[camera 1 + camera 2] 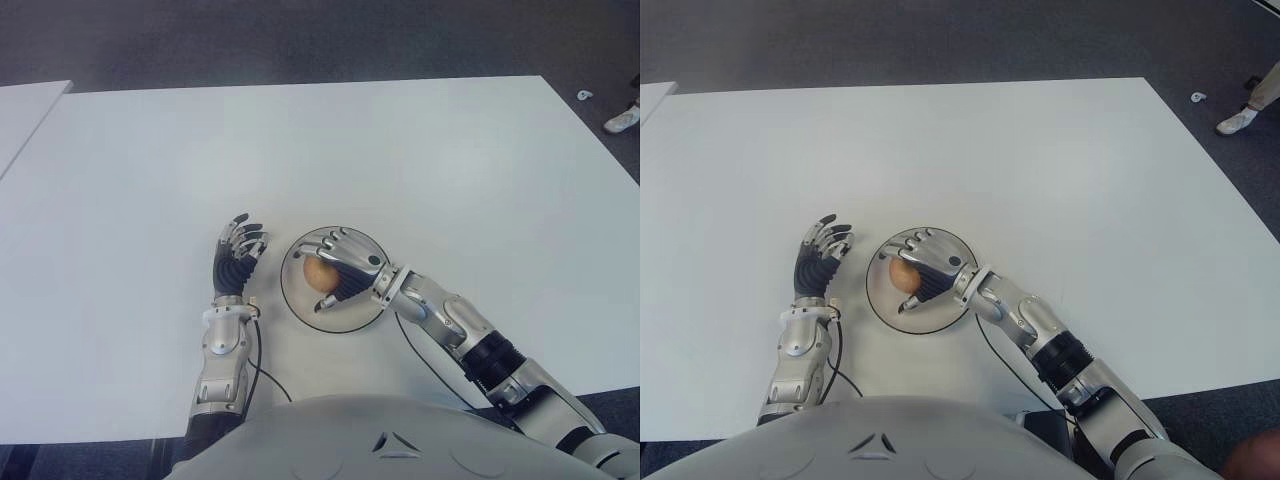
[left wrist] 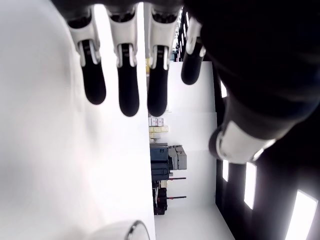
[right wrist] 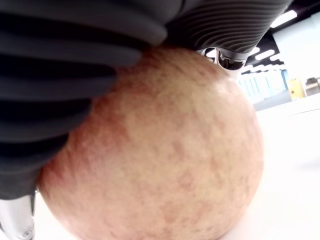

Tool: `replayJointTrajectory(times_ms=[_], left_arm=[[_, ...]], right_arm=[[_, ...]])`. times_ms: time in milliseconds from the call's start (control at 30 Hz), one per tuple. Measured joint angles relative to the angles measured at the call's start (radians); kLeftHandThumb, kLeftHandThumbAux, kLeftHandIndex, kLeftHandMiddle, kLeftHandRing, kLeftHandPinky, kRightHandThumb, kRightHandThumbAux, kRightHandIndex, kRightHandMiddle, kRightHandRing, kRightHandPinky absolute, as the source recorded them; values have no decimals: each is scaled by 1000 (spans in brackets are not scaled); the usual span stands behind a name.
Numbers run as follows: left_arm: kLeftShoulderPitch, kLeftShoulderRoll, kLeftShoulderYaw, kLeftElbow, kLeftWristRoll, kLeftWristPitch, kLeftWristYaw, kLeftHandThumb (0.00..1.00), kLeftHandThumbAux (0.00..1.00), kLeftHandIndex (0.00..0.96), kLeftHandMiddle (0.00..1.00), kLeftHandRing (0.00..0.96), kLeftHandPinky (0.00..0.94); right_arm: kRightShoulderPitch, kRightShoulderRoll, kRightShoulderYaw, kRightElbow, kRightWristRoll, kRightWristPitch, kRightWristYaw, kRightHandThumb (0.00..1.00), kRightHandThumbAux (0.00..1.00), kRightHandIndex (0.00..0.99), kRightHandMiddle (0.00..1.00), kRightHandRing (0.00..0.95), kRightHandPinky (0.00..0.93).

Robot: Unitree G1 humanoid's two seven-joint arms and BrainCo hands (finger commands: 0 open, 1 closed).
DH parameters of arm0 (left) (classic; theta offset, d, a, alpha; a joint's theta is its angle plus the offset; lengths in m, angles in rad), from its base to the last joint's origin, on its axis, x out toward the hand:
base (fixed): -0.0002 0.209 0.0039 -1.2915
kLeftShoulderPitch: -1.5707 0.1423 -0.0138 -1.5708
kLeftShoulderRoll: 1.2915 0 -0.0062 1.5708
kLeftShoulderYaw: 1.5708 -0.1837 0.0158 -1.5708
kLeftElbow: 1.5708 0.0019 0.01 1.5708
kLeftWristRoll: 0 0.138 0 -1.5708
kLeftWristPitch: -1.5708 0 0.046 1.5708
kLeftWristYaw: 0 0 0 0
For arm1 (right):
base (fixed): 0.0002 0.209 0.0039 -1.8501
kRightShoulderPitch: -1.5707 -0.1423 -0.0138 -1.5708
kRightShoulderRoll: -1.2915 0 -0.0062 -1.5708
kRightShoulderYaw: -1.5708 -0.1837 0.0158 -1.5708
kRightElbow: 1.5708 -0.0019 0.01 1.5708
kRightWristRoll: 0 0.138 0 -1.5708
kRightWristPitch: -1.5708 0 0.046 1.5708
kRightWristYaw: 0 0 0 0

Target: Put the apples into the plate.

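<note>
We see the right hand (image 1: 340,268) over the plate (image 1: 300,300), its silver fingers (image 3: 75,60) partly spread around the apple (image 1: 318,274). In the right wrist view the apple (image 3: 160,150) fills most of the picture: round, yellowish skin mottled with red flecks, pressed close against the rubbery palm ridges. We cannot tell whether the apple touches the plate's floor or is held just above it.

The plate is a shallow white round dish with a thin dark rim, sitting near the table's front edge, just ahead of our torso. Its rim shows bare on the left and front sides; the hand covers the right part.

Our left hand (image 1: 238,252) shows just left of the plate, apart from it, fingers (image 2: 128,95) extended side by side and holding nothing. Their tips are glossy black, the middle links white plastic.

The table (image 1: 400,160) is a smooth matte white slab with straight edges. Beyond the plate it is open all the way to its far edge, and wide open room lies to both sides. Dark carpet (image 1: 300,40) lies beyond.
</note>
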Motion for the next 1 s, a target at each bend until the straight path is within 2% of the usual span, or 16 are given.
replayJointTrajectory(times_ms=[300,567,1000], left_arm=[[-11,6,3,24,-10,-34,-8,258,703,196,323,334,337],[-24,9,3,35,-9,-38,-8,270,711,189,318,331,336],[-35,16,6,59,-19,-73,-12,302,731,209,333,346,348]], right_arm=[[-14,-56,-14,-1,-6,-61,-17,29,368,0,0,0,0],[-15,-56,-30,19,-3,-122,-90,38,341,0,0,0,0],[-10,-55,-79,34,45,-169,-113,58,331,0,0,0,0]])
